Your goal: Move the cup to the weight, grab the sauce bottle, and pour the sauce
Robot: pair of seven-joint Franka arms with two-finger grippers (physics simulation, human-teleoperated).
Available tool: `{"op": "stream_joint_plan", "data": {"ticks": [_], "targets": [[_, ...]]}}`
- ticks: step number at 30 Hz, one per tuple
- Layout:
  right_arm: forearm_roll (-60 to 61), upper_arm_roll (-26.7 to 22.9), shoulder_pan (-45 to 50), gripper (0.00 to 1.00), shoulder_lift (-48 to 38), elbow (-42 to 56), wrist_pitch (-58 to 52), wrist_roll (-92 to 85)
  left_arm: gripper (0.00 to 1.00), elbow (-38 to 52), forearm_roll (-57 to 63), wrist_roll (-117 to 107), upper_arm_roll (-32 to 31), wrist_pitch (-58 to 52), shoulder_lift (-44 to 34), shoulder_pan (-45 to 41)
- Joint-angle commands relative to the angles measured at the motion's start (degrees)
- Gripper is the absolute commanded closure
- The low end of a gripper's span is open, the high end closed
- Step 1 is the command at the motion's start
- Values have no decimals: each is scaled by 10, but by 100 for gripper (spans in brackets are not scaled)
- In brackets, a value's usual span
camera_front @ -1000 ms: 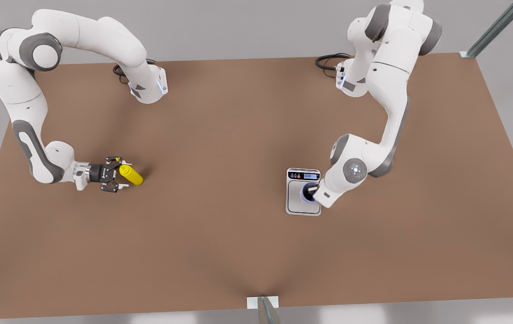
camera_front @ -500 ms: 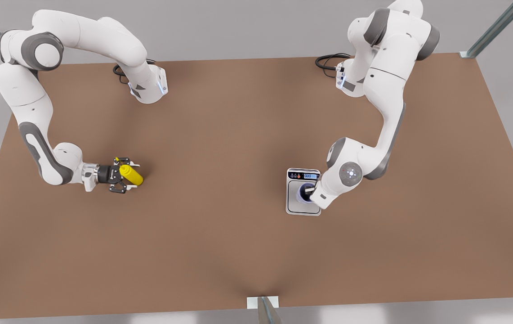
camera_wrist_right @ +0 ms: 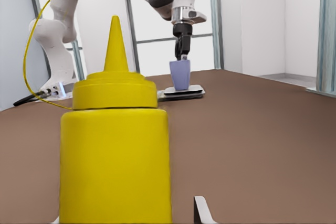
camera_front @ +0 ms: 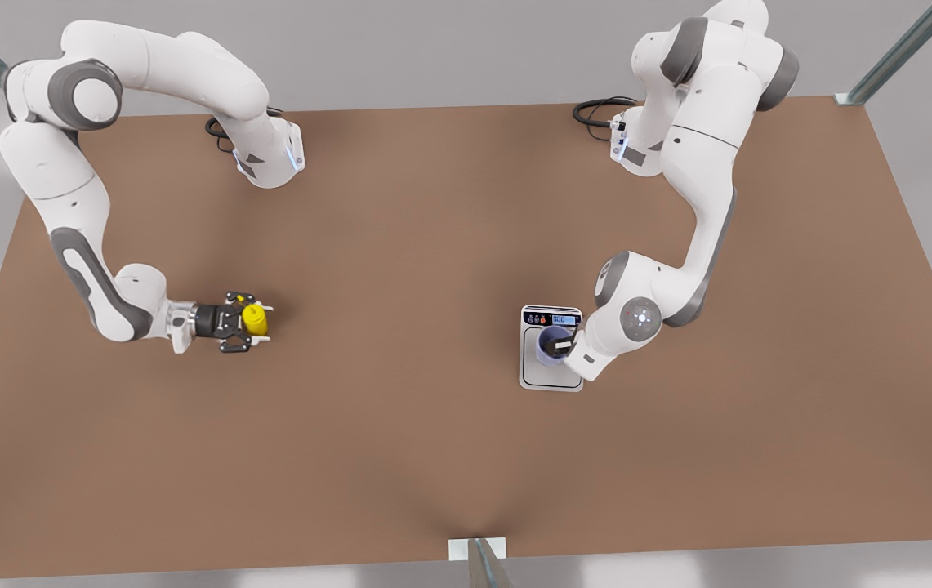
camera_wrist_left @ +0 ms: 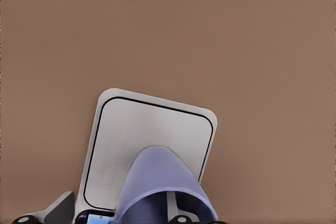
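Cup, a lavender tumbler, stands on the silver weight at the front view's right, the left end effector open around its rim. The yellow sauce bottle stands upright well apart at the front view's left, between the spread fingers of the right end effector. Judged next: close on the bottle, lift, and carry it across the brown worktop, nothing between.

no legible text; the blue screen on the weight shows digits too small to read.
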Motion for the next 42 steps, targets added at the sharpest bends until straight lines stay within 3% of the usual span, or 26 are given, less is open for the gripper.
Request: {"op": "stream_joint_plan", "data": {"ticks": [1, 2, 3, 5, 11, 16, 24, 29, 32, 34, 37, 42], "targets": [[2, 0, 1, 30, 0, 0, 0, 0, 0, 0, 0, 0, 0, 0, 0, 0], [4, 0, 10, 47, 0, 0, 4, 0, 0, 0, 0, 0, 0, 0, 0, 0], [6, 0, 14, 55, 0, 0, 11, 1, 0, 0, 0, 0, 0, 0, 0, 0], [7, 0, 14, 59, 0, 0, 11, -5, 0, 6, 0, 0, 1, -1, -1, 0], [9, 11, 14, 59, -9, 1, 10, -2, 0, 25, 0, 1, 12, -15, -7, 0], [9, 16, 27, 59, -91, -7, 8, 53, 0, 49, 0, 0, 16, -62, -16, 0], [11, 16, 69, 59, -135, -4, 9, 110, 0, 48, 1, -1, 18, -68, -18, 0], [16, 16, 134, 59, -179, 22, 13, 188, 0, 49, -5, -1, 82, -171, -111, 0], [16, 15, 175, 59, -189, 50, 30, 240, 0, 104, 24, 110, 107, -348, -173, 55], [16, 12, 219, 59, -188, 75, 49, 268, 0, 102, 59, 118, 110, -382, -232, 69], [13, -1, 279, 58, -187, 110, 65, 324, 0, 77, 59, 118, 121, -379, -289, 74], [13, -90, 403, 59, -184, 148, 75, 404, 0, 78, 59, 118, 121, -378, -280, 75]]}}
